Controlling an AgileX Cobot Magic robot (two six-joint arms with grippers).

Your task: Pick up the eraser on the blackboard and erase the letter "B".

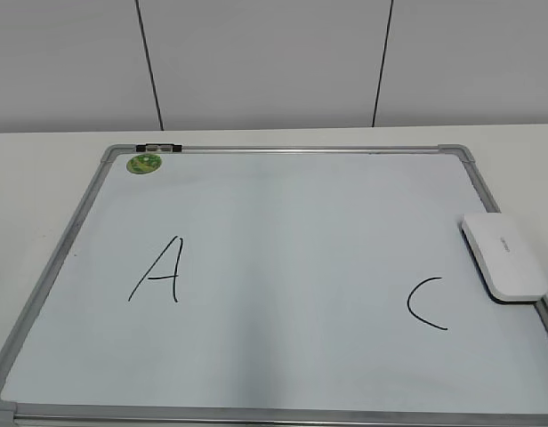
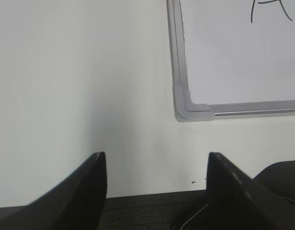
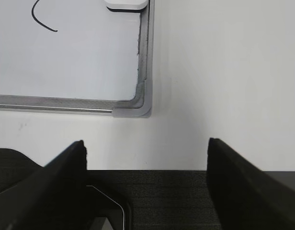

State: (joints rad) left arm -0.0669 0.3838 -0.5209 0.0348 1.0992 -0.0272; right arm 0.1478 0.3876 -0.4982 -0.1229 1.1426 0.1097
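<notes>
The blackboard (image 1: 283, 222) is a white board in a grey frame lying flat on the table. The white eraser (image 1: 503, 257) lies on its right edge, above a handwritten "C" (image 1: 425, 303). A handwritten "A" (image 1: 158, 269) is on the left. No letter "B" shows between them. My left gripper (image 2: 154, 160) is open and empty, off the board's near left corner (image 2: 188, 108). My right gripper (image 3: 146, 146) is open and empty, off the near right corner (image 3: 138, 108). The eraser's near end (image 3: 126, 4) shows at the top of the right wrist view. Neither gripper shows in the exterior view.
A round green sticker (image 1: 143, 163) and a small black clip (image 1: 158, 147) sit at the board's far left corner. The white table (image 1: 43, 178) surrounds the board. A grey wall (image 1: 274, 62) stands behind. A dark mat (image 3: 152, 196) lies at the table's near edge.
</notes>
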